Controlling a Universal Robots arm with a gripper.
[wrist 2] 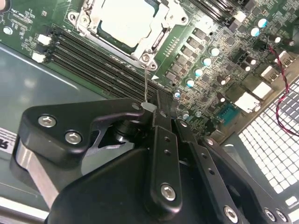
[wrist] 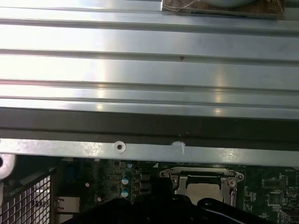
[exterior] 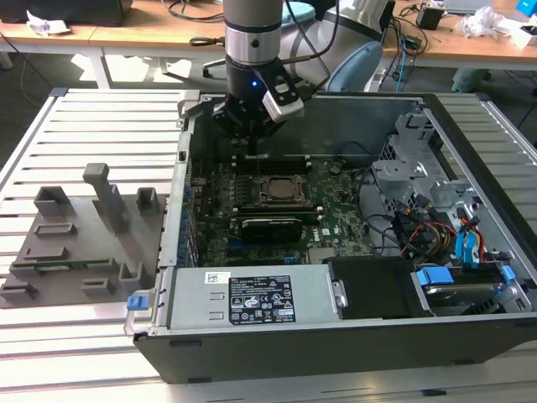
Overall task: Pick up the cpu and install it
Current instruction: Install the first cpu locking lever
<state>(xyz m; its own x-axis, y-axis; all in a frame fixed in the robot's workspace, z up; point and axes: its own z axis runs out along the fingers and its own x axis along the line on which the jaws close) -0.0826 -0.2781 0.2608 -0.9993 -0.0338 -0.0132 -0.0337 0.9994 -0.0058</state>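
Inside the socket frame (wrist 2: pixel 161 28), the cpu (wrist 2: pixel 126 18), flat, square, pale silvery-grey.

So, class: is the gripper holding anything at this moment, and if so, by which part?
It cannot be told. The gripper hangs above the motherboard, while the cpu sits in its socket, apart from the gripper.

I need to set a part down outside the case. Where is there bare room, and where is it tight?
Bare slatted table lies beyond the grey tray, on the exterior view's left of the computer case, and again near the front edge. Inside is crowded: the tool hangs over the motherboard by the cpu; cables fill the right.
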